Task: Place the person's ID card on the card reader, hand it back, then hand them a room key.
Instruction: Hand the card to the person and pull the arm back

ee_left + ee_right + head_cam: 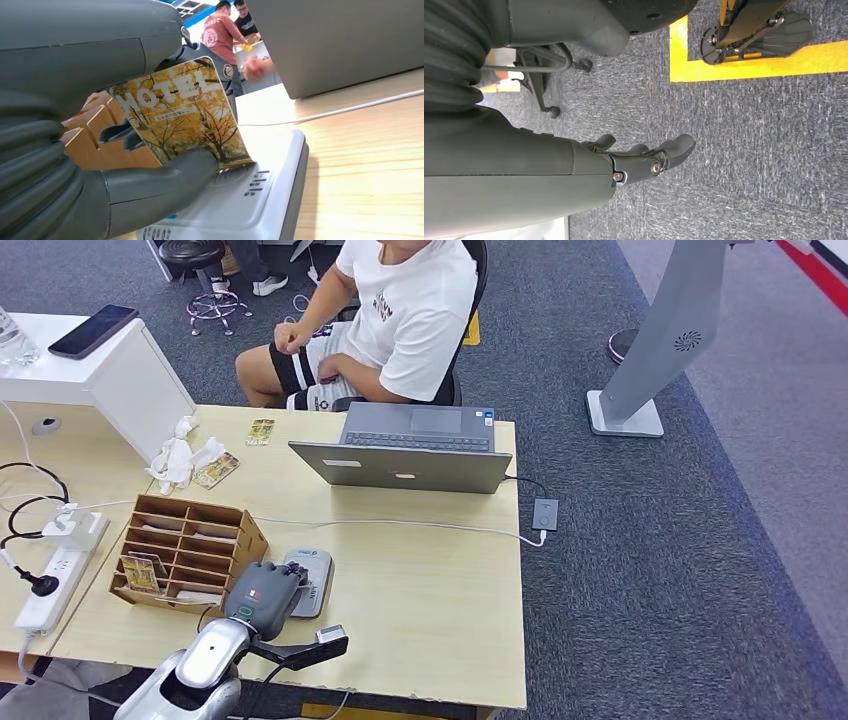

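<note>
Glossy rectangular card (182,115) in left robot hand (150,185), on smooth card reader (270,200)

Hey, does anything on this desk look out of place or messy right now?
Mostly tidy. Crumpled white tissue lies by the white partition, and two yellow cards lie loose outside the wooden card organiser.

Left of the reader: the wooden card rack (185,550) stands just beside the card reader (312,580), blocking that side.
Right of the reader: bare table (420,600) gives open passage.
Toward the person: the laptop (405,455) stands across the way, its white cable (400,526) trailing over the tabletop.
Far left: the power strip (55,580) and its cords crowd the edge.
</note>
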